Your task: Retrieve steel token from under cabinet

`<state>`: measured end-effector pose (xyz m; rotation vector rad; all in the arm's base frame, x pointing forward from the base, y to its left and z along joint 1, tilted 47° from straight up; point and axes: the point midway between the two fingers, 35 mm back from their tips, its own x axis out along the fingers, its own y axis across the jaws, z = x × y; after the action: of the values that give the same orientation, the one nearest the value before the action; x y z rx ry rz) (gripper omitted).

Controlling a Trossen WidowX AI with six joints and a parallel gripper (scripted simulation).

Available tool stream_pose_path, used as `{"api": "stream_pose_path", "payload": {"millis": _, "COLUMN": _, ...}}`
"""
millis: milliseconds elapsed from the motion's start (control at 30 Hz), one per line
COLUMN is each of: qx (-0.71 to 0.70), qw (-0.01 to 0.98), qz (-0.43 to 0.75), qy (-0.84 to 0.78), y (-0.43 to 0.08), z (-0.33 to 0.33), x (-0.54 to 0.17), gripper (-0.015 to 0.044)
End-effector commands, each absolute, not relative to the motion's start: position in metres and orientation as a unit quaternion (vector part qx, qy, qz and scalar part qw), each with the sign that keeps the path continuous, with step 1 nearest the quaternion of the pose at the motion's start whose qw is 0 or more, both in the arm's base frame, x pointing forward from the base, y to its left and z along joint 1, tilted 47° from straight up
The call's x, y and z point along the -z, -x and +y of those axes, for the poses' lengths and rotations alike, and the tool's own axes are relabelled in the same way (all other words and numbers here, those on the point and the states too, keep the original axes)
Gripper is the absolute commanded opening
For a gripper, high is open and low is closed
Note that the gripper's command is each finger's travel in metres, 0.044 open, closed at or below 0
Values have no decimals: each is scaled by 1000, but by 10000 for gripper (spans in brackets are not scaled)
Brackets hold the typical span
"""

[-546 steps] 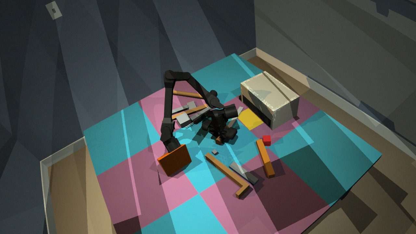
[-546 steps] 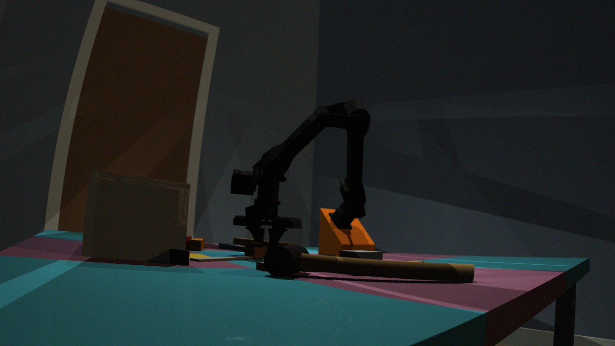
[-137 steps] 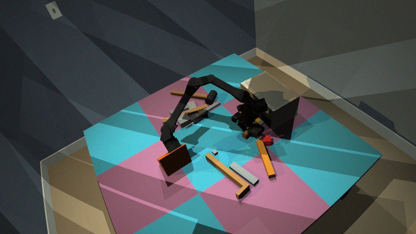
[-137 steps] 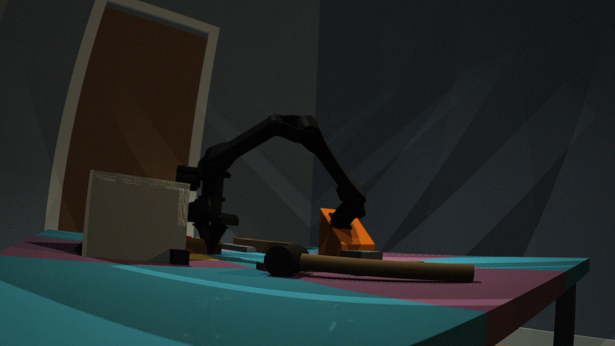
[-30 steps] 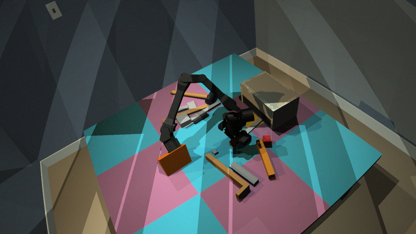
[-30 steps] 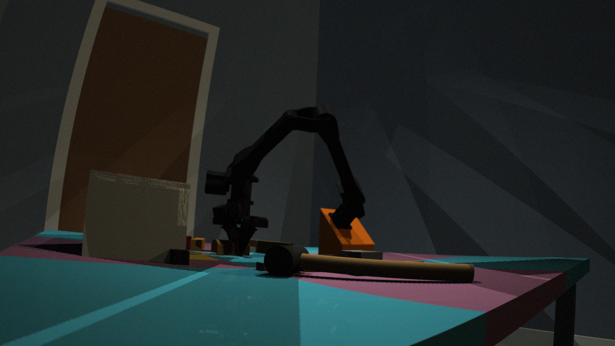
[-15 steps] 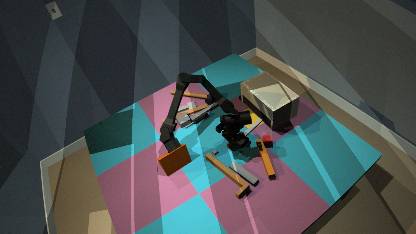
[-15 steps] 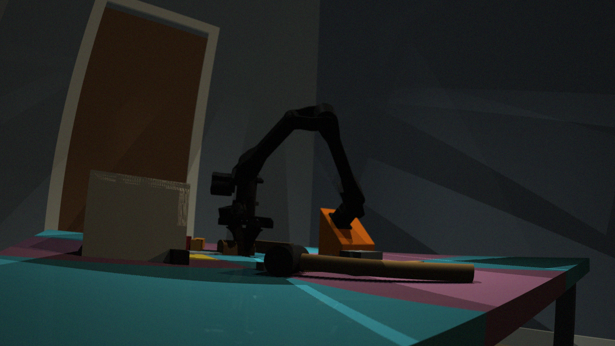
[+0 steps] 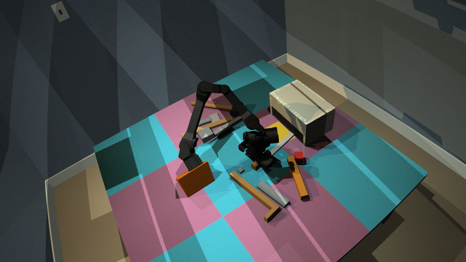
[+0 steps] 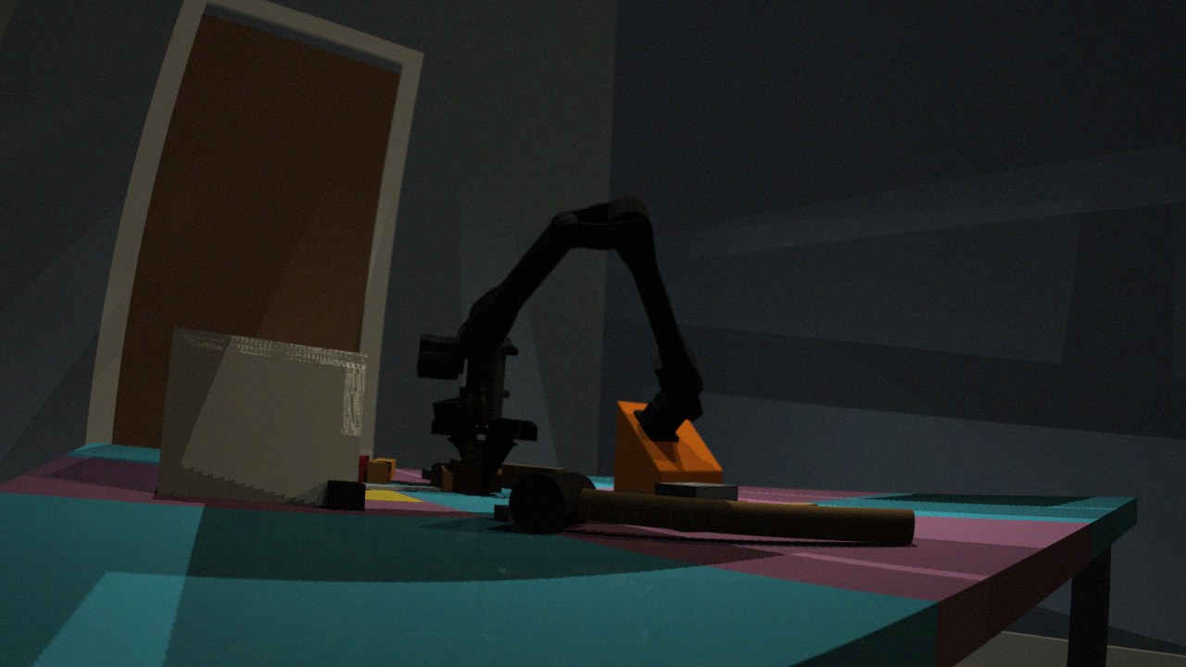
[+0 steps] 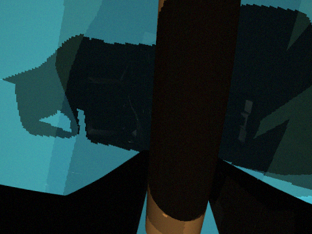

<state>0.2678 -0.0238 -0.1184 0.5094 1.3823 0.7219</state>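
Note:
My gripper (image 9: 261, 162) (image 10: 481, 487) (image 11: 176, 160) is low over the table, shut on the round wooden handle (image 9: 254, 166) (image 11: 173, 225) of a tool. The tool's long flat grey blade (image 9: 282, 143) runs from the gripper toward the cabinet (image 9: 301, 101) (image 10: 265, 414), across the edge of the yellow marked area (image 9: 275, 126) (image 10: 393, 496). Its far end meets the cabinet's slotted front at the bottom; whether it reaches underneath I cannot tell. The steel token is not visible in any view.
A red cube (image 9: 298, 155) and an orange bar (image 9: 298, 181) lie right of the gripper. A wooden L-shaped stick (image 9: 252, 191), a grey bar (image 9: 273, 194) and a small grey block (image 9: 240, 170) lie nearer. A mallet (image 9: 211, 105) (image 10: 746, 514) and grey-headed tools (image 9: 205, 133) lie left.

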Motion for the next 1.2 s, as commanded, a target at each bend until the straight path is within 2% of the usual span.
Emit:
{"api": "stream_pose_path", "payload": {"millis": 0, "qx": -323, "qw": 681, "qz": 617, "qy": -227, "y": -259, "z": -24, "x": 120, "gripper": 0}}
{"api": "stream_pose_path", "payload": {"millis": 667, "qx": -322, "qw": 680, "qz": 618, "qy": -227, "y": -228, "z": -28, "x": 126, "gripper": 0}}
{"api": "stream_pose_path", "payload": {"millis": 1167, "qx": -334, "qw": 686, "qz": 611, "qy": -211, "y": -233, "z": -39, "x": 132, "gripper": 0}}
